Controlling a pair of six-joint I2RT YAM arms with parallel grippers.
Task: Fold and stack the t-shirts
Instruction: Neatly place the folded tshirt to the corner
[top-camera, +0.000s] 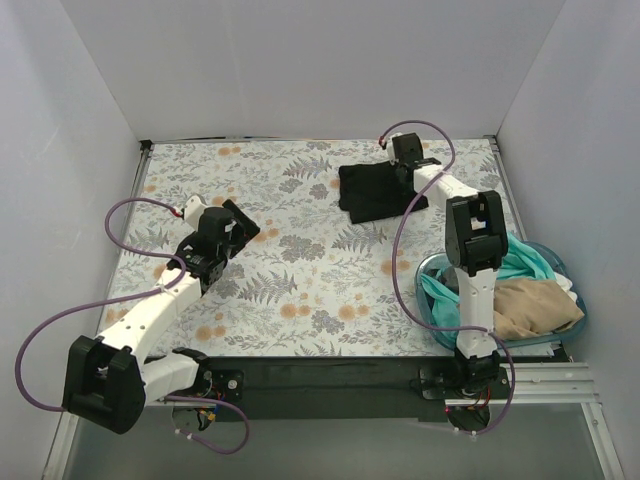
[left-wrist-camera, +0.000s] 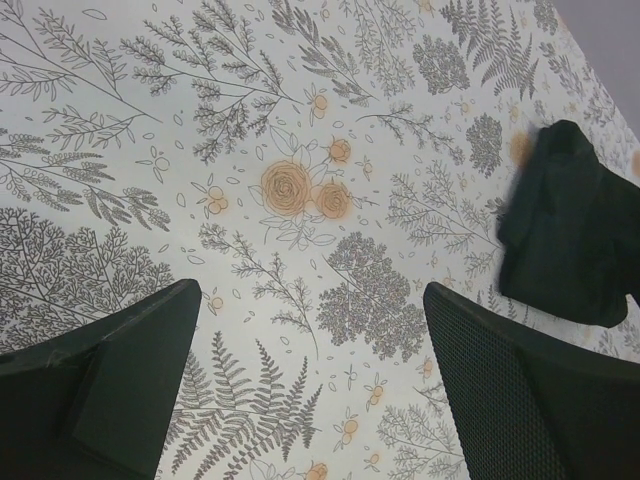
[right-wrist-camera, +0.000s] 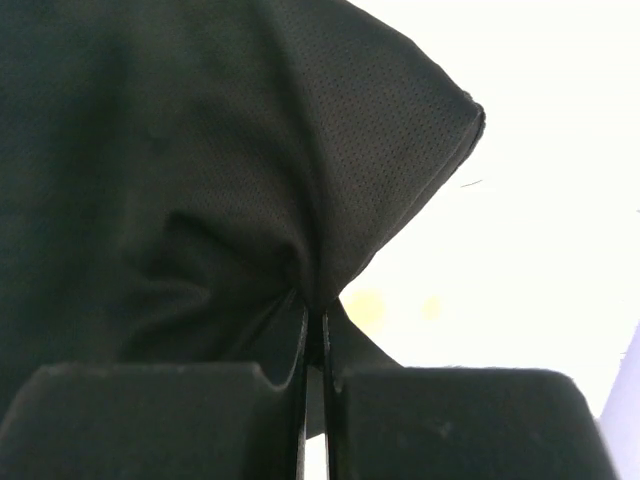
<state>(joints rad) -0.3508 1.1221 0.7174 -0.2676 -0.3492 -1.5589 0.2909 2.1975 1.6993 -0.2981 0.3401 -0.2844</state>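
Black finger pads (left-wrist-camera: 520, 390) of my left claw (left-wrist-camera: 310, 400) are cut off at the bottom of the wrist view, so I see only their upper parts. They stand wide apart with nothing between them but the flower-printed worktop (left-wrist-camera: 290, 190) below. From above, that arm lies low, stretched from its near-left base forward and inward, the claw over the left-middle of the worktop; it is held clear of the surface. Further right, on the far right part of the worktop, the black t-shirt (top-camera: 372, 192) lies bunched into a rough block. My right arm reaches out to its right edge, elbow raised, forearm slanting down and away. From above, the wrist hides the fingertips. In the wrist view my right claw (right-wrist-camera: 313, 400) is closed to a thin slit, pinching a fold of the black cloth, which fills most of that picture; the background there is washed out white. At the near right, that arm crosses the blue tub (top-camera: 580, 318) and hides part of it. A teal t-shirt (top-camera: 525, 262) and a tan t-shirt (top-camera: 530, 305) lie heaped inside, with a sliver of white cloth (top-camera: 567, 283) too small to make out.
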